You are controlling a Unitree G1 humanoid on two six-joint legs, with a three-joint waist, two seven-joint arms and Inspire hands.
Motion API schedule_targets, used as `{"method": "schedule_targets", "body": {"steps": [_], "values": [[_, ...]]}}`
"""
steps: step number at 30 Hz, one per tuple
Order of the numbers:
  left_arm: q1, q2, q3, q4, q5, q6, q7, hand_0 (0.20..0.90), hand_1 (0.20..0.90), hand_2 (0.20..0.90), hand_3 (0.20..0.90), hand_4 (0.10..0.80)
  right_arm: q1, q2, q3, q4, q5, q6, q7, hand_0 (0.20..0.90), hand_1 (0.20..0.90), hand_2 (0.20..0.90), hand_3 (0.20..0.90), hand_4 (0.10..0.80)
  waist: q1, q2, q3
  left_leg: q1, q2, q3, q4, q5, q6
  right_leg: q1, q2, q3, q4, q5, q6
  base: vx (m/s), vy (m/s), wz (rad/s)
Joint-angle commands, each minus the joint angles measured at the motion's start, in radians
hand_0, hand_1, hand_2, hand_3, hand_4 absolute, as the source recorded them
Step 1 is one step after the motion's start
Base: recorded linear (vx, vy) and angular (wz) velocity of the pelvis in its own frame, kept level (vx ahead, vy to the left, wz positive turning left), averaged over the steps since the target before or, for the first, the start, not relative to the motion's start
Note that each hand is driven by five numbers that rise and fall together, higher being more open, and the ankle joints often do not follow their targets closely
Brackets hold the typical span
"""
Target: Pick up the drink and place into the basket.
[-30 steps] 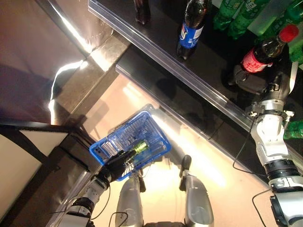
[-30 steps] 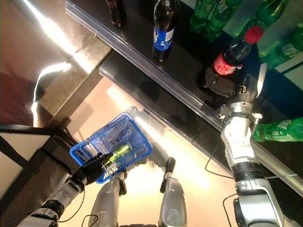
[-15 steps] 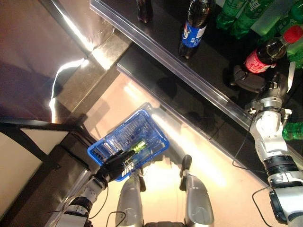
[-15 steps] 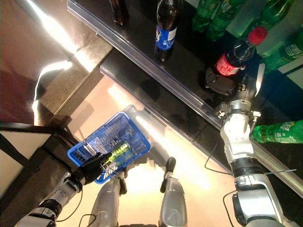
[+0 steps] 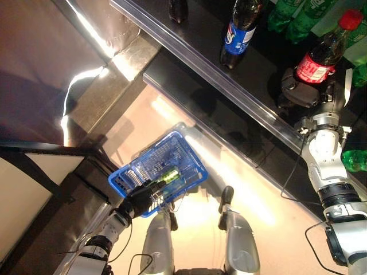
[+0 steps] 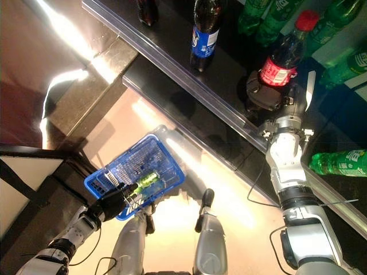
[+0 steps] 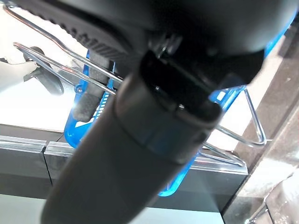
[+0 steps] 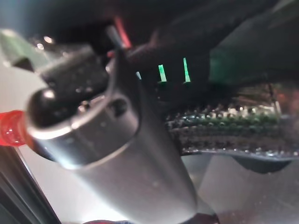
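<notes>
The right hand (image 6: 268,94) curled its fingers round the red-capped drink (image 6: 282,54) standing on the shelf (image 6: 172,48), apparently gripping low, so it needed a firm upright lift, while the left hand (image 6: 112,201) clutched the blue basket (image 6: 166,160) handle below.

Blue-labelled bottle (image 5: 238,31), green bottles (image 6: 339,163)
</notes>
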Motion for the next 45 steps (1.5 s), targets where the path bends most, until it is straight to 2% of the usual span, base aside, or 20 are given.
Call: {"method": "schedule_targets", "body": {"steps": [1,14,19,20,24,30,38,45], "values": [[0.063,0.028,-0.045,-0.029,-0.015,0.014,-0.118,0.300,0.300,0.300,0.200,0.100,-0.122,-0.100,-0.009,-0.053,-0.004,-0.076,-0.021,0.300,0.300,0.300,0.200,0.100,0.007,-0.022,-0.042,-0.009,-0.037,0.042,0.161,-0.169,0.030,-0.049,0.011,0.025,0.065,-0.051,0.017,0.000,0.000,0.00],[0.070,0.020,-0.045,-0.046,-0.022,-0.003,-0.103,0.300,0.300,0.300,0.200,0.100,-0.112,-0.090,-0.005,-0.121,-0.053,-0.094,-0.017,0.300,0.300,0.300,0.200,0.100,0.002,-0.021,-0.047,0.016,-0.045,0.040,0.135,-0.169,0.031,-0.041,0.014,0.024,0.058,-0.051,0.018,0.003,0.001,0.00],[0.113,0.013,-0.024,-0.064,-0.013,-0.025,-0.097,0.300,0.300,0.300,0.200,0.100,-0.040,-0.074,-0.025,-0.244,-0.095,-0.070,-0.001,0.300,0.300,0.300,0.200,0.100,-0.004,-0.029,-0.078,0.077,-0.056,0.040,0.064,-0.146,0.028,0.017,0.022,0.024,-0.012,-0.021,0.028,0.078,0.014,0.00],[0.127,0.008,-0.018,-0.075,-0.009,-0.032,-0.091,0.300,0.300,0.300,0.200,0.100,-0.014,-0.063,-0.037,-0.275,-0.110,-0.068,0.010,0.300,0.300,0.300,0.200,0.100,-0.006,-0.033,-0.087,0.088,-0.060,0.050,0.033,-0.114,0.034,0.031,0.022,0.019,-0.047,0.010,0.023,0.043,0.010,0.03],[0.169,-0.011,-0.002,-0.101,0.007,-0.046,-0.086,0.300,0.300,0.300,0.200,0.100,0.060,-0.035,-0.066,-0.358,-0.141,-0.059,0.036,0.300,0.300,0.300,0.200,0.100,-0.003,-0.039,-0.118,0.142,-0.068,0.048,-0.038,-0.086,0.026,0.087,0.028,0.019,-0.108,0.035,0.035,0.082,0.005,0.03],[0.232,-0.041,0.035,-0.104,0.044,-0.050,-0.075,0.300,0.300,0.300,0.200,0.100,0.182,0.005,-0.097,-0.470,-0.169,-0.037,0.117,0.300,0.300,0.300,0.200,0.100,0.004,-0.053,-0.205,0.236,-0.069,0.061,-0.144,-0.033,0.002,0.199,0.036,-0.012,-0.205,0.074,0.051,0.100,0.009,0.06],[0.264,-0.056,0.066,-0.070,0.057,-0.050,-0.082,0.300,0.300,0.300,0.200,0.100,0.266,0.007,-0.101,-0.527,-0.141,-0.023,0.197,0.300,0.300,0.300,0.200,0.100,0.017,-0.059,-0.312,0.321,-0.056,0.072,-0.210,-0.013,-0.020,0.305,0.039,-0.058,-0.261,0.081,0.053,0.072,0.014,0.09],[0.266,-0.060,0.085,-0.087,0.047,-0.050,-0.105,0.300,0.300,0.300,0.200,0.100,0.308,0.005,-0.110,-0.567,-0.108,-0.009,0.255,0.300,0.300,0.300,0.200,0.100,0.041,-0.060,-0.380,0.368,-0.060,0.051,-0.211,-0.035,-0.020,0.377,0.040,-0.097,-0.271,0.063,0.046,0.026,0.006,0.08]]}}
